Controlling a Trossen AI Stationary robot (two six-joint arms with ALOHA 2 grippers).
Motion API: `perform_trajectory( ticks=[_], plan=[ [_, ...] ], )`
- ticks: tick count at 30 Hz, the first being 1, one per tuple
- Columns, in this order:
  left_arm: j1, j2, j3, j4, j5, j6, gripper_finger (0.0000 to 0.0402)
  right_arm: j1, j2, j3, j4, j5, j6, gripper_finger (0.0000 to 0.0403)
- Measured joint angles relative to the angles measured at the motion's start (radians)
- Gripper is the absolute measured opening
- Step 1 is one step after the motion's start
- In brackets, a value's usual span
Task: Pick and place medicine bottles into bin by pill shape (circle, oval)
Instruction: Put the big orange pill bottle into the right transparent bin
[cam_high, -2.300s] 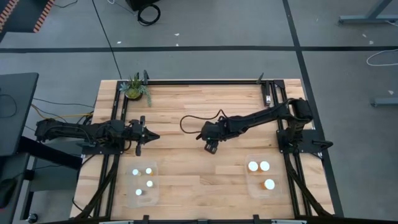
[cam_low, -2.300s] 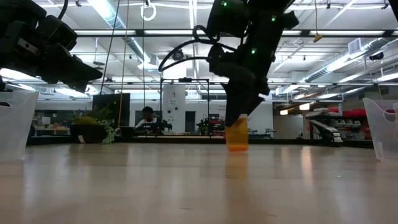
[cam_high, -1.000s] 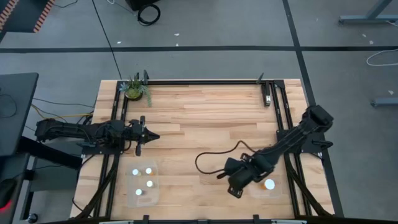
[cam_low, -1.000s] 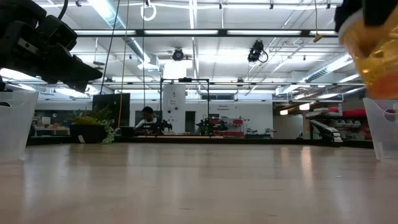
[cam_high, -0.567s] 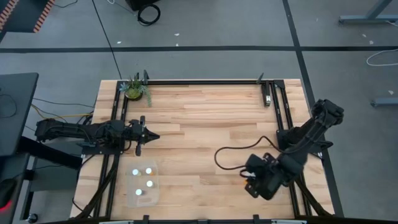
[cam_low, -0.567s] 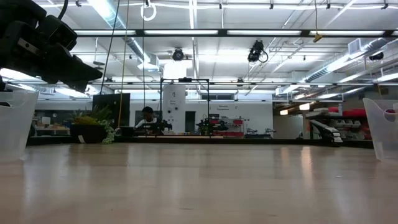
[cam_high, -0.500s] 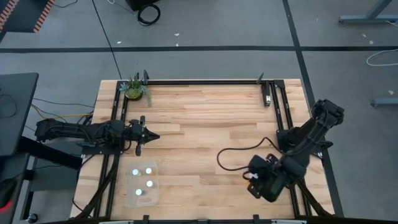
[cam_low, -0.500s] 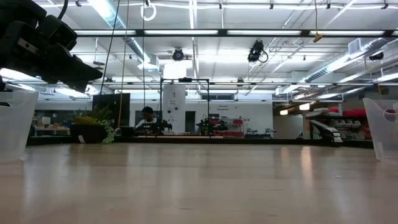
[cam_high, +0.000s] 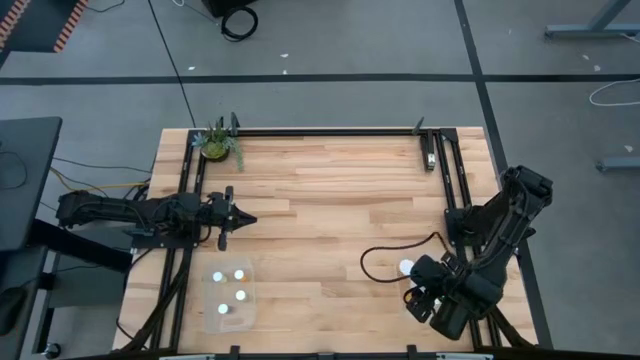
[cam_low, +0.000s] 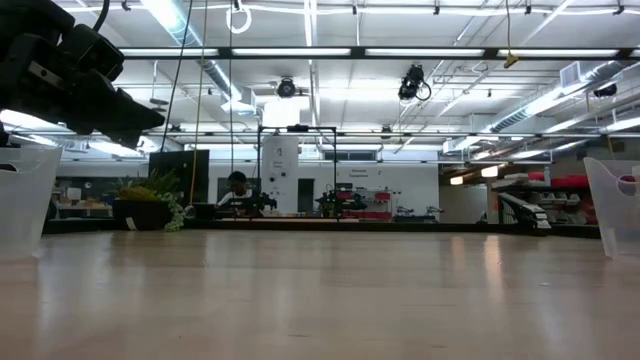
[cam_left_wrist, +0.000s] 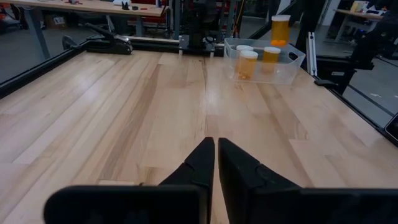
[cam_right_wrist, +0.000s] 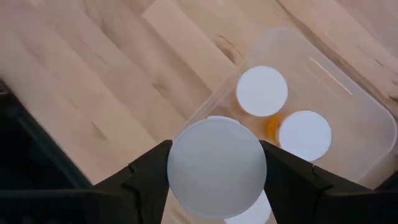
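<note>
Right gripper is positioned over the right bin at the near right of the table, fingers clamped on an orange medicine bottle, white cap up. Two orange bottles are seen standing in that bin, side by side; a third cap is partly hidden beneath the held one. Left bin, near left, holds four white-capped bottles. Left gripper is parked at the table's left edge, fingers together, nothing held. Potted plant sits at far left corner.
</note>
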Motion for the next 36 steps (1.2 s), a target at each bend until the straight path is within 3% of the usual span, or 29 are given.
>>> perform_trajectory(
  ticks=[36],
  plan=[
    [0.0,0.0,0.0,0.0,0.0,0.0,0.0029,0.044,0.219,-0.003,0.049,0.029,0.008,0.0232]
  ],
)
